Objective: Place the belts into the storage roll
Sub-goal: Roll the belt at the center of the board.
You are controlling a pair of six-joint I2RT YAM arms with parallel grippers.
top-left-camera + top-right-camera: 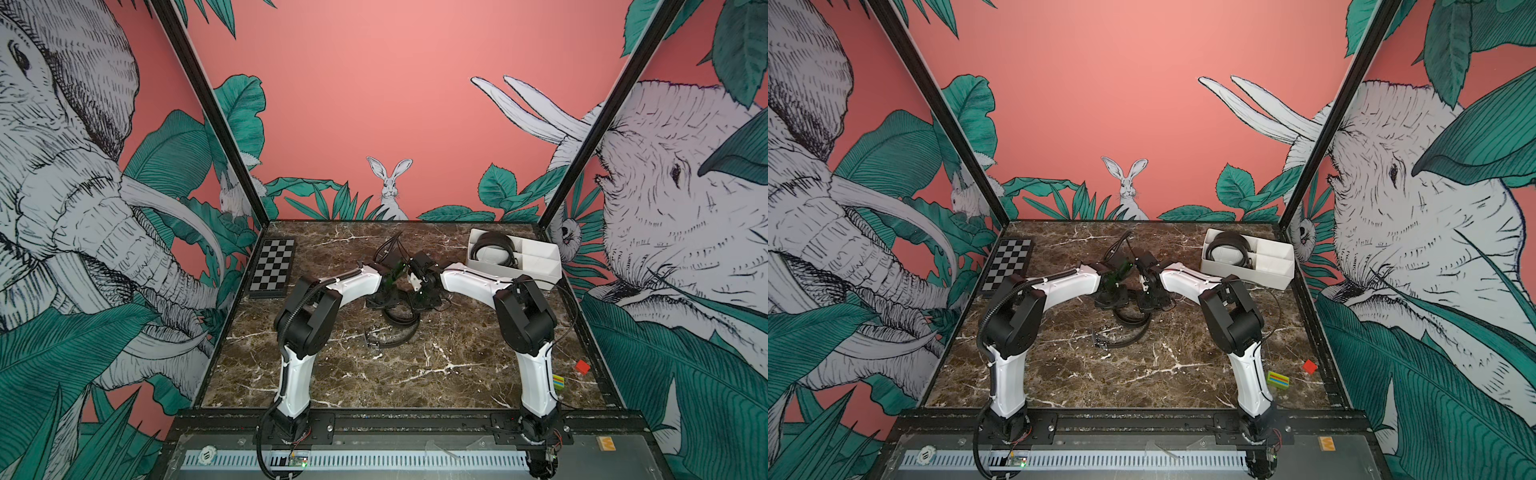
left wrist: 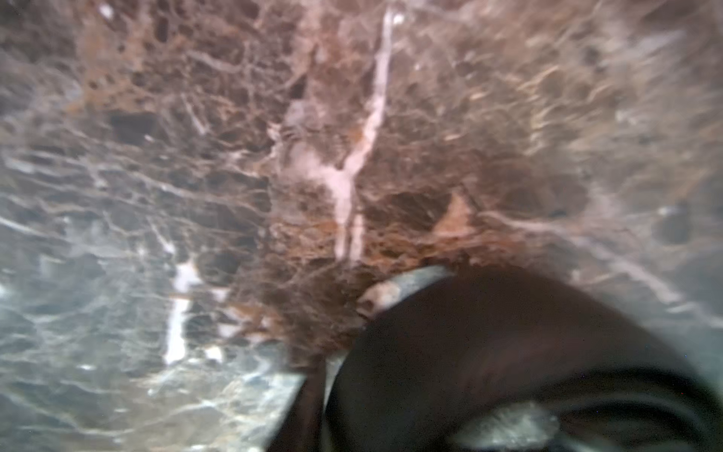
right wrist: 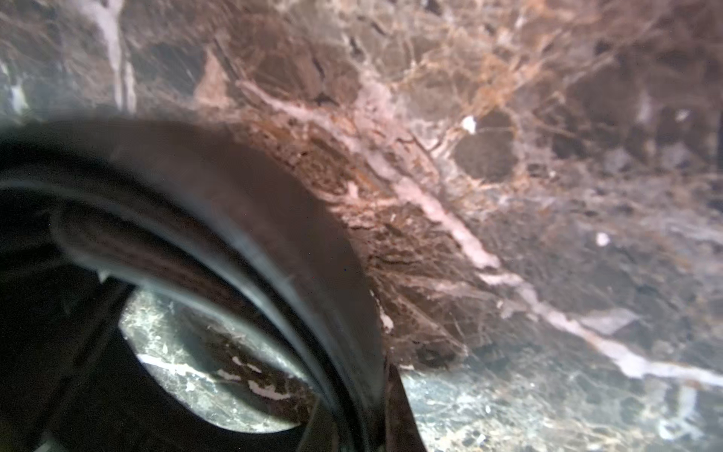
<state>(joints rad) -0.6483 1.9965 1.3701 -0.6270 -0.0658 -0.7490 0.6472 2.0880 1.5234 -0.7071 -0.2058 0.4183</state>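
The storage roll (image 1: 534,269), a white hard-plastic tray with inner walls, holds one black belt (image 1: 493,248) coiled in an end compartment. Well apart from the storage roll, a second belt (image 1: 400,316), smooth and with a small metal buckle (image 1: 371,338), curls in loose loops on the brown, white-veined marble table (image 1: 415,374). The left hand (image 1: 381,300) and right hand (image 1: 422,300) are low over its loops, the right nearer the storage roll; how far either is open, or whether it grips, cannot be told.
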